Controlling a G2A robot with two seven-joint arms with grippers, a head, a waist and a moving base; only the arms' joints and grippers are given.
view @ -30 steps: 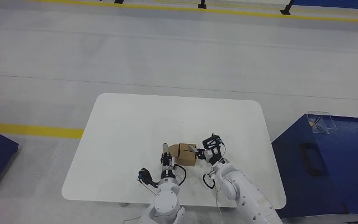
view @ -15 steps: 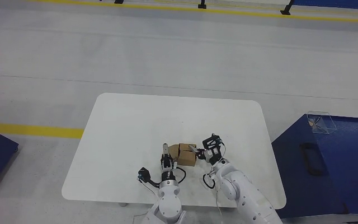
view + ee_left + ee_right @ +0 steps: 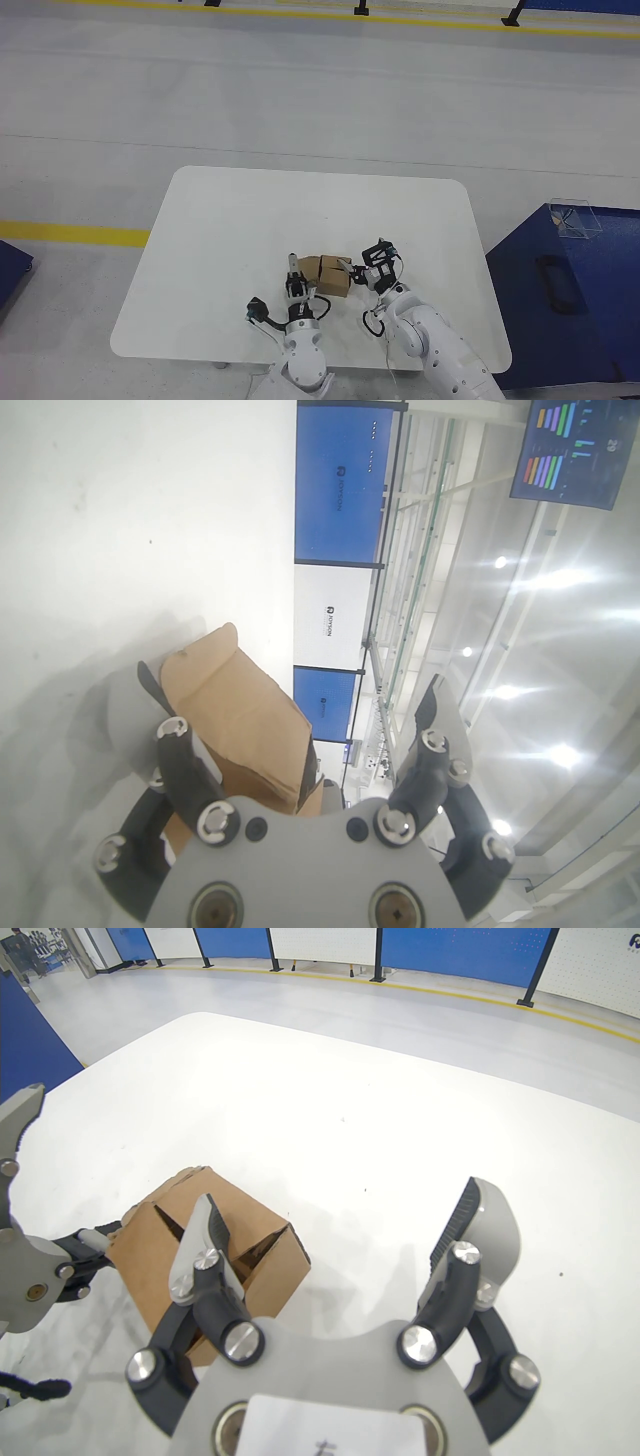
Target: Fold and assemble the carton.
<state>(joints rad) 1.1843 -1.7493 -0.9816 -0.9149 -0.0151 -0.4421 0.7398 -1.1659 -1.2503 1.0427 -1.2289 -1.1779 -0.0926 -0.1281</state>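
One brown cardboard carton [image 3: 325, 277] sits on one white table [image 3: 250, 210] with rounded corners, on the part of the tabletop nearest the robot and roughly midway across its width. Two grippers flank the carton, one on each side.

The left gripper [image 3: 293, 275] is at the carton's left side with its jaws spread wide and nothing clamped between them. In the left wrist view, one finger [image 3: 150, 682] lies low against the cardboard near a rounded flap, while the other stands well away from the box.

The right gripper [image 3: 358, 270] is at the carton's right side, and its jaws are also spread wide with nothing held. In the right wrist view, one finger [image 3: 205, 1223] lies over the carton's top by a dark gap between flaps, though actual contact cannot be told. The other finger [image 3: 475, 1218] is over bare tabletop.

The carton is box-shaped, but its flaps are not fully shut, and dark slits show at the end facing the right gripper.

The table stands on a pale grey floor [image 3: 300, 90] marked with yellow lines [image 3: 70, 234]. One dark blue cabinet [image 3: 570, 300] stands to the robot's right, with one clear container [image 3: 573, 217] on top. Blue and white wall panels [image 3: 450, 948] on black posts ring the room. One screen [image 3: 570, 450] showing coloured bars hangs high up.
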